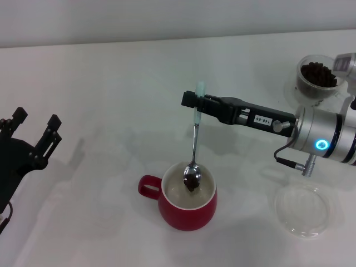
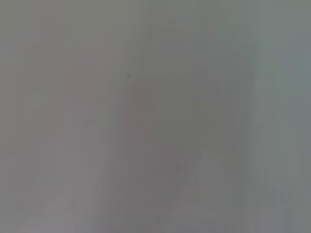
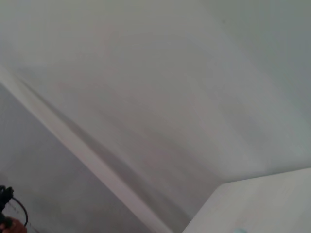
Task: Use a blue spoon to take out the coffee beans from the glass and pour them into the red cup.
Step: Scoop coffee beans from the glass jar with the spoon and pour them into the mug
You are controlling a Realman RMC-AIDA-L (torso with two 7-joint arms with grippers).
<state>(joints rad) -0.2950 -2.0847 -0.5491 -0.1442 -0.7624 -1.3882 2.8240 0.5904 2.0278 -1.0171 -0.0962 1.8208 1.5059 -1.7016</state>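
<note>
right claw [image 1: 196, 101] holding blue spoon [image 1: 194, 150], coffee beans [image 1: 192, 181] over red cup [image 1: 187, 203]

White tabletop [image 1: 111, 100], matte, spanning the whole head view up to a pale wall. Resting directly on it: red cup [image 1: 188, 201], cream-white inside, loop handle turned toward the robot's left. Flat clear round dish [image 1: 303, 210] well to the right of the red cup, at about the same depth. Glass [image 1: 317, 78] holding coffee beans [image 1: 319, 73] far beyond and to the right of the red cup, near the right edge; base hidden, contact with the tabletop not discernible.
</note>
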